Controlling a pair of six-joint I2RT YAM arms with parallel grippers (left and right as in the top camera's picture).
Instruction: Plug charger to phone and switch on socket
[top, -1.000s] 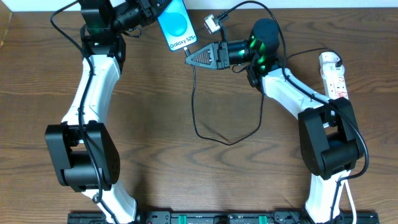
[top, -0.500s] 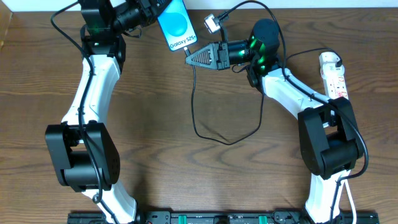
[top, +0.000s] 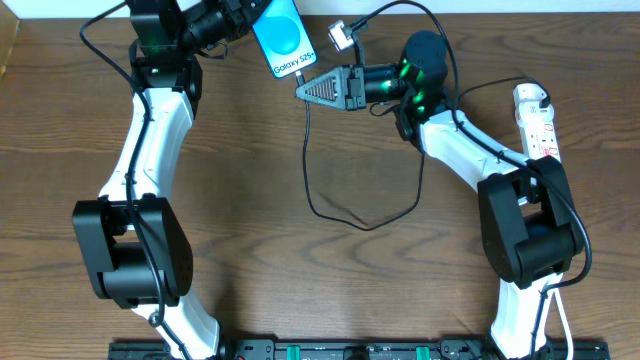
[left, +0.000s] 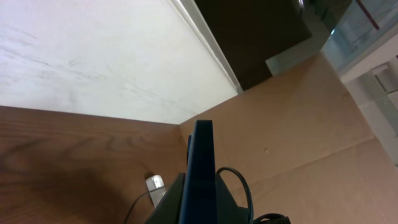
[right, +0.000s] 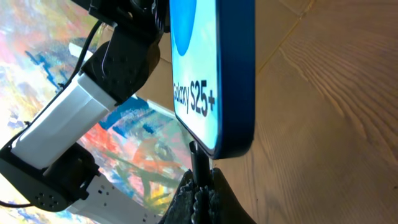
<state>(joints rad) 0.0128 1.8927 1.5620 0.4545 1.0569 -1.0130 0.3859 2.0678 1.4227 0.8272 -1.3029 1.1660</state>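
My left gripper (top: 256, 20) is shut on the phone (top: 282, 36) and holds it above the table's far edge, blue screen up, "Galaxy" text towards my right gripper. In the left wrist view the phone (left: 201, 146) stands edge-on between the fingers (left: 200, 196). My right gripper (top: 303, 90) is shut on the plug tip of the charger (top: 310, 160). In the right wrist view the plug (right: 198, 158) rises from the fingers (right: 202, 183) and meets the phone's lower end (right: 214, 74); I cannot tell if it is inserted. The socket (top: 537, 120) lies at the far right.
The black cable loops down over the table's middle (top: 355, 226) and back up to the right arm. A small pale block (top: 340, 37) on a cable is the camera on my right gripper; the left wrist view (left: 155, 183) shows the white socket. A cardboard wall stands behind.
My right gripper has moved slightly up and left with the plug, closer to the phone's lower end. The hanging cable has shifted a little left.
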